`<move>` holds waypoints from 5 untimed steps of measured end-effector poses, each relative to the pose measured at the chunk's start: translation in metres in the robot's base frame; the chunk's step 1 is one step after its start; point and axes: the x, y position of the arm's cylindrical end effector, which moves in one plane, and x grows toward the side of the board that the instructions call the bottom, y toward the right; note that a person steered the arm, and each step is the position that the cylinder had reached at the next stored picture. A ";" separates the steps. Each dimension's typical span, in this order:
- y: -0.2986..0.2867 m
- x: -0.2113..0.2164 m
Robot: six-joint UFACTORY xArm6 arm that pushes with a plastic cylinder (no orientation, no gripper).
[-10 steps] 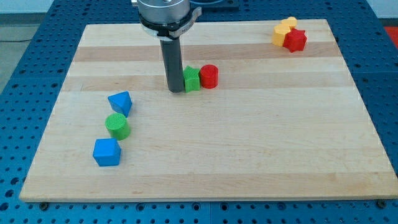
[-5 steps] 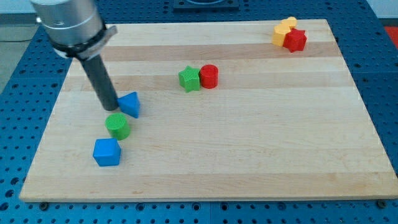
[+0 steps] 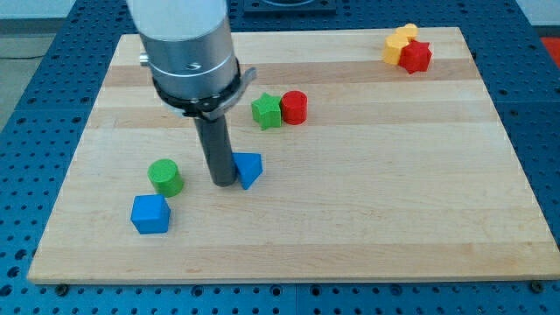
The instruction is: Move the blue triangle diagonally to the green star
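Across most of the view lies the wooden bench (image 3: 367, 201), a pale board on a blue pegboard surface (image 3: 35, 87). Over its left half stands the arm's big grey cylinder (image 3: 185, 52), with the dark rod (image 3: 214, 149) hanging down from it. No hand shows anywhere: the arm ends in this rod, so there is nothing to be apart or together. My tip (image 3: 222, 183) sits on the board right against the left side of the blue triangle (image 3: 248, 169), apparently touching it, though the rod hides the contact. That triangle lies below and a little to the left of the green star (image 3: 266, 110), clearly apart from it. Touching the star on its right is a red cylinder (image 3: 295, 107). Left of my tip stand a green cylinder (image 3: 165, 177) and, just below it, a blue cube (image 3: 150, 213). At the view's top right, a yellow block (image 3: 398, 43) and a red block (image 3: 415, 56) touch.
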 end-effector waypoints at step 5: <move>0.100 -0.022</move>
